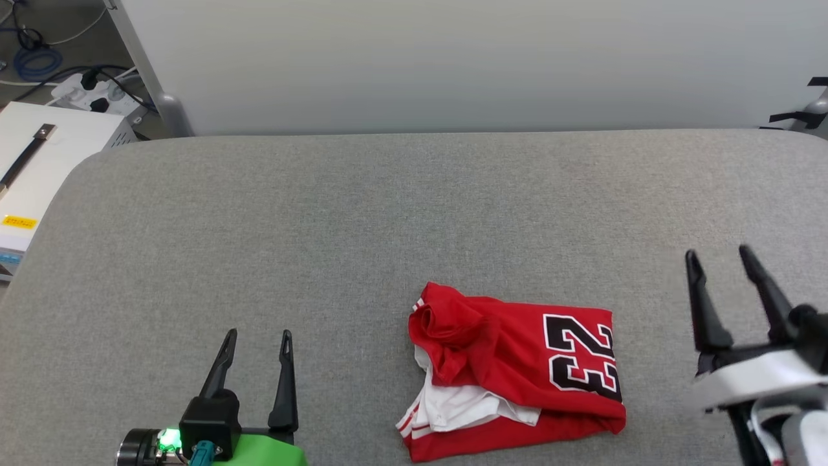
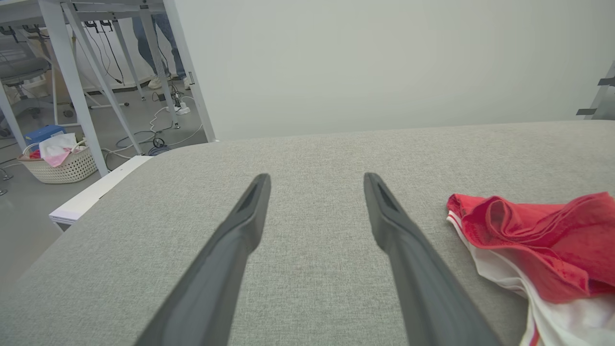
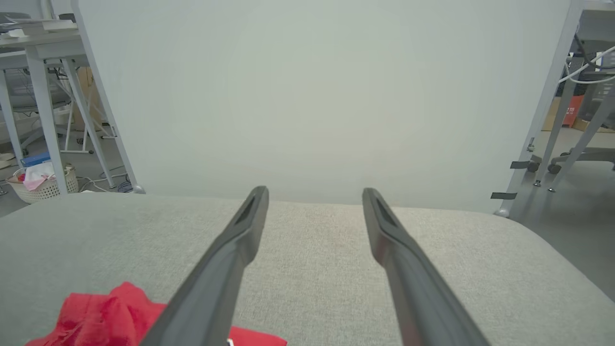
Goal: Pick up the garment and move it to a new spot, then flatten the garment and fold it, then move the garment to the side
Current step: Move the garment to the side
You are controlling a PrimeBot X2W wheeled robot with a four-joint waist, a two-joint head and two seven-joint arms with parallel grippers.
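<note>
The garment (image 1: 517, 372), a red jersey with a black number 23 and white sleeves with red-striped trim, lies bunched in a loose fold near the front of the grey table (image 1: 362, 213). My left gripper (image 1: 257, 338) stands open at the lower left, well to the left of the garment. My right gripper (image 1: 718, 254) is open too, raised at the far right beyond the garment's right edge. In the left wrist view the garment (image 2: 538, 240) lies to the right of the open left gripper (image 2: 317, 179). The right wrist view has the garment (image 3: 105, 317) at lower left of the open right gripper (image 3: 314, 191).
A pale screen (image 1: 453, 58) stands behind the table's far edge. A white box (image 1: 39, 168) sits off the table's left side, with a power strip and cables (image 1: 90, 87) on the floor. A basket (image 2: 55, 163) and desk legs show at left.
</note>
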